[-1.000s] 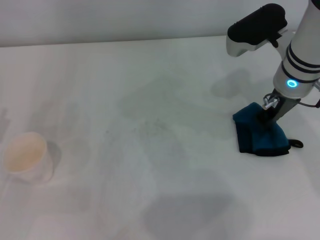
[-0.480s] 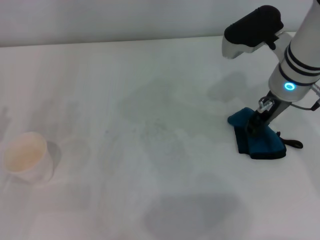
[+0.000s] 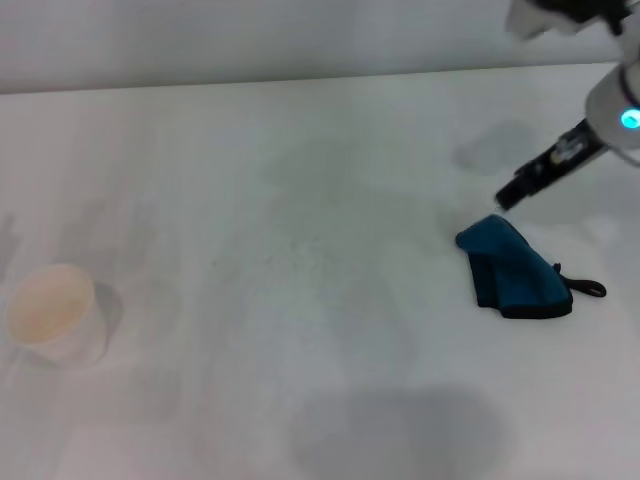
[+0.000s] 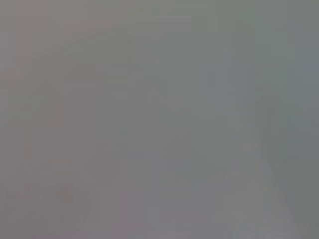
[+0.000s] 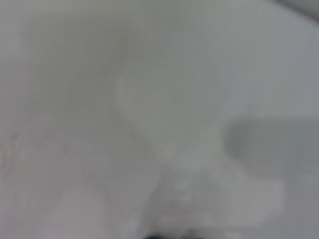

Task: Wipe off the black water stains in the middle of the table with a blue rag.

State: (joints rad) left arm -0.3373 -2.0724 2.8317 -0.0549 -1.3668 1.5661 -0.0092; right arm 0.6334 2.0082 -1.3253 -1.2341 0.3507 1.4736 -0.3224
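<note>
My right gripper [image 3: 507, 195] shows only as a dark blurred tip near the blue rag [image 3: 514, 272]; whether its fingers are parted I cannot tell. Most of my right arm [image 3: 610, 110] runs off the picture's edge. My left wrist view gives only grey haze, my right wrist view only blurred pale table [image 5: 99, 99].

The head view looks down across the table [image 3: 300, 150]; both wrist views show little but blurred grey.
</note>
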